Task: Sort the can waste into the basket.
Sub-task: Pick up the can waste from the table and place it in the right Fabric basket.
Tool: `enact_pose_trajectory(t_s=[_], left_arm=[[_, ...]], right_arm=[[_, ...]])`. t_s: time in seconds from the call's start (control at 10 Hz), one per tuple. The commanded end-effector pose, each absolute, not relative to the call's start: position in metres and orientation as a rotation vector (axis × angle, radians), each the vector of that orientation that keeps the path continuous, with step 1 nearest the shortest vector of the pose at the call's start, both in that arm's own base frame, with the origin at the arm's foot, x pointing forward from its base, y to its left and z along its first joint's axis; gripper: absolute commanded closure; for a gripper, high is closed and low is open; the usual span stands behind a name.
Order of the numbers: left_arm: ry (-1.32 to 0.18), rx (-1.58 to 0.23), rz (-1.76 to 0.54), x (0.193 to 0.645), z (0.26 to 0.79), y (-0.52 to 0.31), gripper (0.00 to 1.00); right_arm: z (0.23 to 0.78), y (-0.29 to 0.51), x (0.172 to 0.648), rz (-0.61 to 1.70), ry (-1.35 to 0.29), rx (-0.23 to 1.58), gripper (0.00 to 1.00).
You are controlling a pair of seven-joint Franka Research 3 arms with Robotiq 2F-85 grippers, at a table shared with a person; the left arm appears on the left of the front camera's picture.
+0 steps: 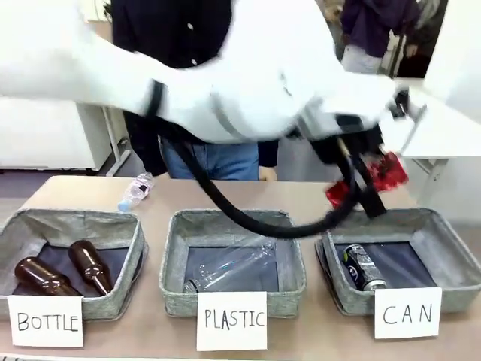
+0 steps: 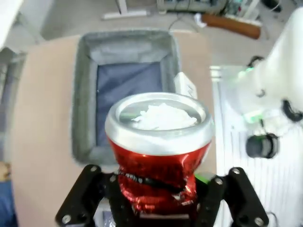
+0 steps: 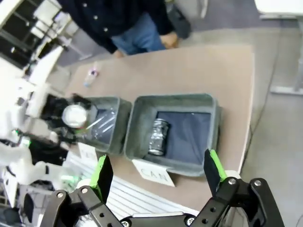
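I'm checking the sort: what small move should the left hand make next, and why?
Probably ease the left hand, shut on the red can, farther over the CAN basket before opening: the can hangs above the basket's far rim, and the black can already lies inside.

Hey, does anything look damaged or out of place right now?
The red can held in the left tool is dented and crumpled. A small clear bottle lies loose on the table.

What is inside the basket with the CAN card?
One black can lies on the dark floor of the CAN basket. In the front view the left gripper covers a bit of the far rim.
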State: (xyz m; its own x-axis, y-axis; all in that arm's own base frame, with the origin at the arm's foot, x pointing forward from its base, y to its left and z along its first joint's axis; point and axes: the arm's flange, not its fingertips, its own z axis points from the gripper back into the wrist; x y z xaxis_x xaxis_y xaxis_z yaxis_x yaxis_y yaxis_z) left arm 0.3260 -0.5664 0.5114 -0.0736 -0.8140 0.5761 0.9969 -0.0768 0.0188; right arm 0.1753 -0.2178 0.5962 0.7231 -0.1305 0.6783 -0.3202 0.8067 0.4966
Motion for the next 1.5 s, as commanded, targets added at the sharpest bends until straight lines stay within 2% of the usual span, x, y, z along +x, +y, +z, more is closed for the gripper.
enact_pose_trajectory(t_s=[0.0,0.2,0.3,0.5,0.6,0.7,0.8,1.0,1.1,1.3,1.4], left_arm=[[-0.427,-0.499,-1.559,0.351,0.473,-0.613,1.00],[-0.326,-0.510,-1.543,0.356,0.443,-0.632,1.00],[-0.350,-0.510,-1.541,0.360,0.441,-0.633,1.00],[-0.294,-0.505,-1.536,0.360,0.438,-0.630,1.00],[-0.275,-0.475,-1.530,0.361,0.435,-0.630,0.43],[-0.251,-0.491,-1.524,0.362,0.434,-0.630,0.42],[-0.246,-0.491,-1.524,0.362,0.434,-0.631,0.00],[-0.257,-0.487,-1.526,0.360,0.435,-0.629,0.00],[-0.261,-0.493,-1.526,0.360,0.436,-0.627,0.18],[-0.261,-0.495,-1.513,0.362,0.436,-0.625,0.00],[-0.259,-0.495,-1.502,0.364,0.437,-0.624,0.00]], right_arm=[[0.619,-0.205,0.195,0.153,-0.784,0.674,0.00],[0.619,-0.205,0.195,0.153,-0.784,0.674,0.00],[0.619,-0.205,0.195,0.153,-0.784,0.674,0.00],[0.619,-0.205,0.195,0.153,-0.784,0.674,0.00],[0.619,-0.205,0.195,0.153,-0.784,0.674,0.00],[0.619,-0.205,0.195,0.153,-0.784,0.674,0.00],[0.619,-0.205,0.195,0.153,-0.784,0.674,0.00],[0.619,-0.205,0.195,0.153,-0.784,0.674,0.00],[0.619,-0.205,0.195,0.153,-0.784,0.674,0.00],[0.619,-0.205,0.195,0.153,-0.784,0.674,0.00],[0.619,-0.205,0.195,0.153,-0.784,0.674,0.00]])
